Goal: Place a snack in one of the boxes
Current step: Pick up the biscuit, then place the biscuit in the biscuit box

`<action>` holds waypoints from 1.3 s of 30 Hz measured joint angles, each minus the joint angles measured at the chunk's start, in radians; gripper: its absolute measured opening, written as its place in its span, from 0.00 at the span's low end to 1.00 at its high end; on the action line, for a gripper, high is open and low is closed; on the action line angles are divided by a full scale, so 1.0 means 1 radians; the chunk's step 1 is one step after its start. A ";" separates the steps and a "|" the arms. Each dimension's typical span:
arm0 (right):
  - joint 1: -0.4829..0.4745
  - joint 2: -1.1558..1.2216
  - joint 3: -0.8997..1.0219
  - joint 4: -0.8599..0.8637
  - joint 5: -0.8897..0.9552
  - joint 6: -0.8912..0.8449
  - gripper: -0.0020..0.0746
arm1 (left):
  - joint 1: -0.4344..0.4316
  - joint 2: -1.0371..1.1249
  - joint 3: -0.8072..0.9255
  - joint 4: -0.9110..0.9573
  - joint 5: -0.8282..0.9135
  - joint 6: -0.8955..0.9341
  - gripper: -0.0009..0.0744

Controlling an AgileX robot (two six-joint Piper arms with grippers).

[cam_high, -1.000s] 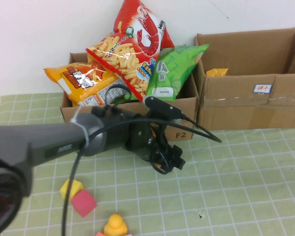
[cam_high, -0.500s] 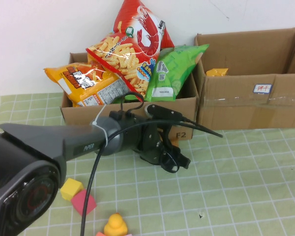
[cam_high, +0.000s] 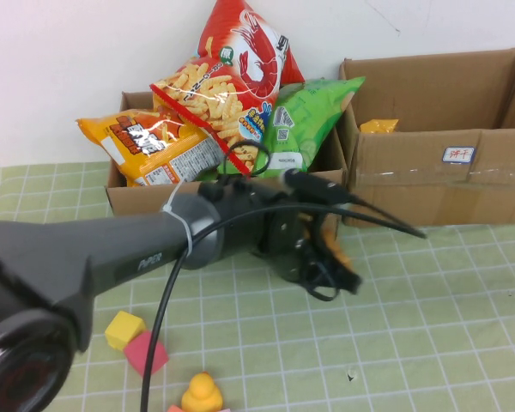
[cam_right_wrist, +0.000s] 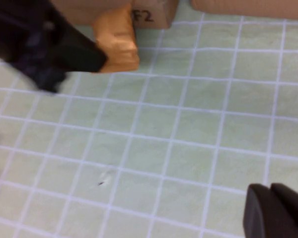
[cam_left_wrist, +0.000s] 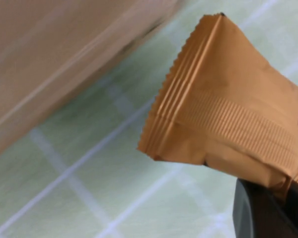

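My left gripper (cam_high: 330,262) hangs just in front of the smaller box (cam_high: 318,230), low over the green checked mat, and is shut on an orange snack packet (cam_high: 337,251). The left wrist view has the packet (cam_left_wrist: 228,109) pinched at one end by the gripper (cam_left_wrist: 283,198), with a cardboard wall (cam_left_wrist: 49,59) close behind. The wider taped box (cam_high: 438,180) with its white label (cam_high: 459,154) stands to the right. My right gripper (cam_right_wrist: 278,210) is shut on nothing, low over the mat at the right. From there I see the packet (cam_right_wrist: 116,44) in the left gripper's fingers (cam_right_wrist: 69,52).
The smaller box is stuffed with big snack bags: red prawn (cam_high: 249,51), yellow sticks (cam_high: 210,103), green (cam_high: 305,120), orange (cam_high: 146,146). A yellow packet (cam_high: 378,126) lies in the wider box. A yellow block (cam_high: 124,329), pink block (cam_high: 146,354) and yellow duck (cam_high: 202,395) sit front left.
My left gripper has moved to the right along the smaller box's front and just shut on the orange packet. The right gripper has just come into view at the right edge.
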 joint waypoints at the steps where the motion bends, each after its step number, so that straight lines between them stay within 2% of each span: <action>1: 0.000 0.039 -0.019 0.002 -0.009 -0.006 0.02 | -0.012 -0.015 0.000 0.000 0.002 0.007 0.05; 10: 0.000 0.342 -0.100 0.053 -0.061 -0.077 0.02 | -0.121 -0.160 -0.053 -0.004 0.018 0.038 0.04; 17: 0.000 0.415 -0.101 0.124 -0.020 -0.162 0.02 | -0.121 -0.131 -0.313 0.005 -0.094 0.038 0.04; 21: 0.000 0.415 -0.101 0.129 -0.002 -0.176 0.02 | -0.115 -0.041 -0.491 0.028 -0.174 0.105 0.04; 26: 0.000 0.416 -0.103 0.129 0.034 -0.181 0.02 | -0.073 0.117 -0.653 0.065 -0.193 0.108 0.06; 28: 0.000 0.416 -0.103 0.129 0.055 -0.181 0.02 | -0.048 0.178 -0.696 0.066 -0.193 0.092 0.12; 31: 0.000 0.416 -0.103 0.129 0.084 -0.181 0.02 | -0.012 0.251 -0.741 0.066 -0.181 0.058 0.34; 35: 0.000 0.416 -0.103 0.129 0.098 -0.182 0.02 | 0.016 0.287 -0.763 0.056 -0.107 0.049 0.77; 37: 0.000 0.416 -0.103 0.129 0.098 -0.182 0.02 | 0.020 0.285 -0.784 0.052 -0.047 0.058 0.86; 39: 0.000 0.416 -0.105 0.129 0.098 -0.182 0.02 | 0.018 0.275 -0.813 0.052 0.027 0.081 0.88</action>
